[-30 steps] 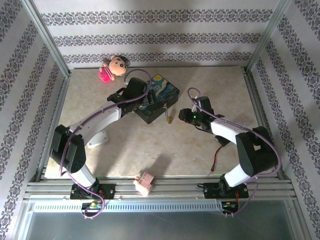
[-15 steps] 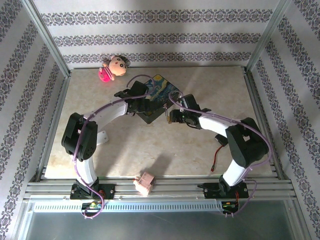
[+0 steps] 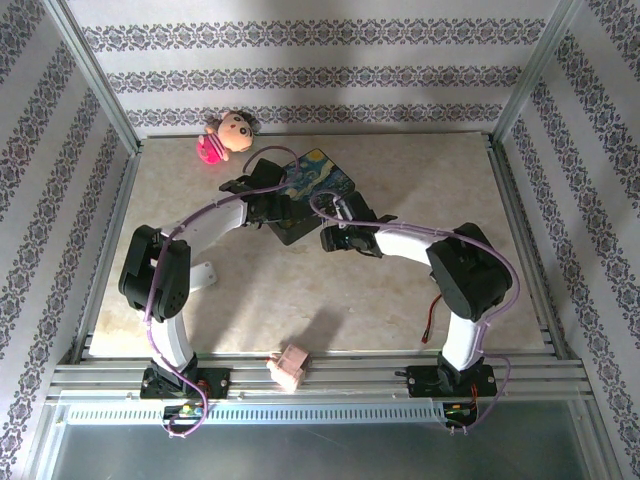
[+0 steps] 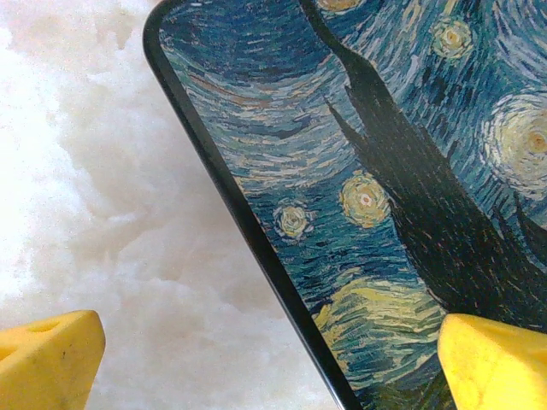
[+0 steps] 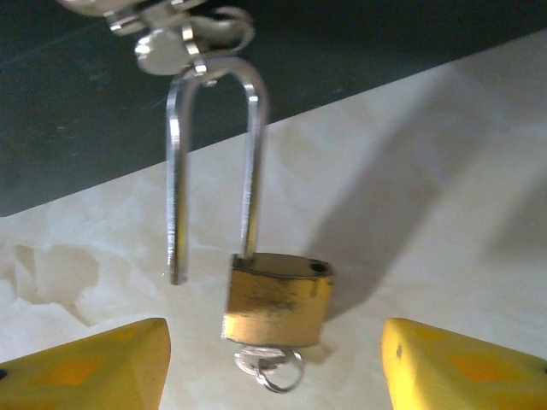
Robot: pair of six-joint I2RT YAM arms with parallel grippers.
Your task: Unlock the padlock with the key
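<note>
Looking down from above, I see my left arm rise from its base at 7 o'clock, fold at the elbow and sweep toward 1 o'clock. That puts the left pincer (image 3: 272, 210) over the 8 o'clock corner of the painted box (image 3: 318, 185). On its wrist camera the left pincer (image 4: 273, 367) is spread wide and grips nothing. One yellow fingertip (image 4: 47, 359) hangs over the pale desk (image 4: 85, 213), the other over the painted lid, and the lid's dark edge runs between them.

My right arm climbs from its base at 5 o'clock, bends sharply at the elbow and stretches its forearm toward 9 o'clock, low over the desk. The right pincer (image 3: 328, 238) sits at the box's 5 o'clock side. On its wrist camera the right pincer (image 5: 273, 376) is also spread wide and empty, and the padlock (image 5: 278, 299) lies between and just ahead of its fingertips. The padlock hangs by its shackle (image 5: 214, 128) from the hasp (image 5: 184, 38) on the dark box wall. One shackle leg sits in the brass body; the other ends free at the body's 9 o'clock. The key (image 5: 272, 367) sticks out of the body at 6 o'clock.

A doll (image 3: 225, 137) lies at the desk's 11 o'clock.
</note>
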